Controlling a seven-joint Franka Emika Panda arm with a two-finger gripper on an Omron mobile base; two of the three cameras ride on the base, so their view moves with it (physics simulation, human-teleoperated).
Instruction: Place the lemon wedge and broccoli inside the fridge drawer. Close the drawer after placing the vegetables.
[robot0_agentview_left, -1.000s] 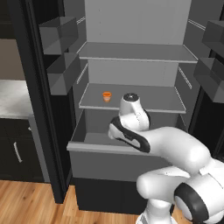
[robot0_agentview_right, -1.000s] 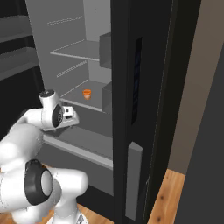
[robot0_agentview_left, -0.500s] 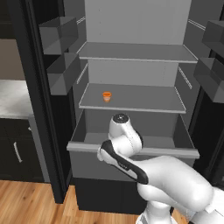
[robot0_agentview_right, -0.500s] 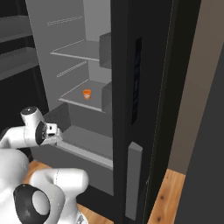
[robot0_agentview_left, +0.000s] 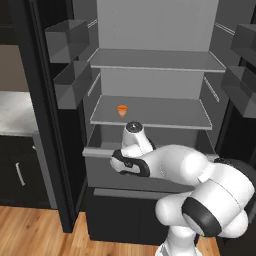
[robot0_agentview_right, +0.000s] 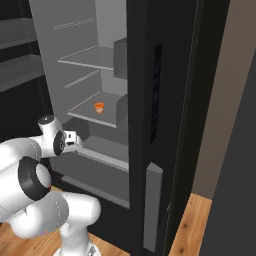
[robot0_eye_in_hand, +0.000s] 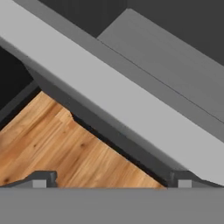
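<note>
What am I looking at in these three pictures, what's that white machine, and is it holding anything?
It is a white robot arm on a driving base, parked at an open fridge in a computer-rendered kitchen. Two pictures come from cameras on the base, behind the arm to its left and right. The third comes from a camera on the hand, looking past its two dark fingertips. The gripper is open and holds nothing; beyond it lie the wooden floor and the grey front of the fridge drawer, which stands pulled out. A small orange cup sits on the shelf above the drawer. Grey bins hang on the door.
</note>
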